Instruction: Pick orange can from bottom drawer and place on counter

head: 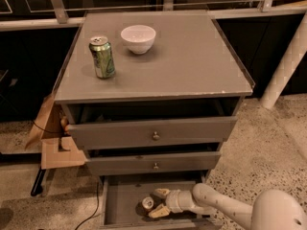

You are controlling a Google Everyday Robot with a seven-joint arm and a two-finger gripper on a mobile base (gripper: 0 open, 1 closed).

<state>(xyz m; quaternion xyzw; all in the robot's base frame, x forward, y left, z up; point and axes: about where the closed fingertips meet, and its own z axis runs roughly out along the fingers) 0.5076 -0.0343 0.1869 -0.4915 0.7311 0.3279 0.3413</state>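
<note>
The cream two-finger tool (152,204) was located inside the open, lowest grey wooden drawer (123,209), with its fingers spread apart and released. The small orange-brown can with a silver top (147,203) was seated upright on the drawer floor between the fingertips. A green drink can (102,57) and a white round bowl (138,38) were carried on the flat grey bench (192,56).

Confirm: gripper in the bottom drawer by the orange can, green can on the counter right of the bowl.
Wrong side: the camera view shows the green can left of the bowl on the counter. The gripper is in the bottom drawer by the orange can.
</note>
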